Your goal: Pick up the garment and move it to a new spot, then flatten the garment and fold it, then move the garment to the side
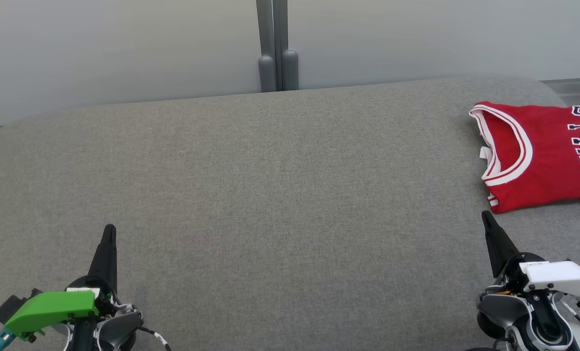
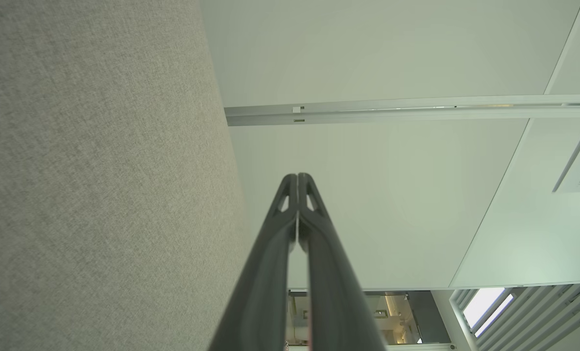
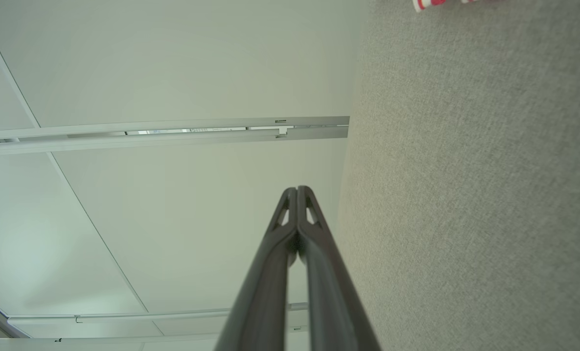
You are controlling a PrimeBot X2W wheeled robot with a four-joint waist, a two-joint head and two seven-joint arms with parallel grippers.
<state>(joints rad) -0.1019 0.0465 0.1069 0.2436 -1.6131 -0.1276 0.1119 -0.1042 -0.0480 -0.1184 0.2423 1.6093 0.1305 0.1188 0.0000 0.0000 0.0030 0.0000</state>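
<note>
Red garment (image 1: 538,156) folded flat at right edge of grey surface (image 1: 270,195), partly cut off by frame; left gripper (image 1: 109,228) and right gripper (image 1: 486,215) pinched together, empty; right one near cloth, not touching; looks finished: folded and set aside, nothing obvious left.

My left gripper (image 1: 108,236) and my right gripper (image 1: 488,222) sit low and well apart at my two sides, each with its two long dark fingers pressed together tip to tip and pointing forward, the right pair leaning slightly inward, neither holding anything.
</note>
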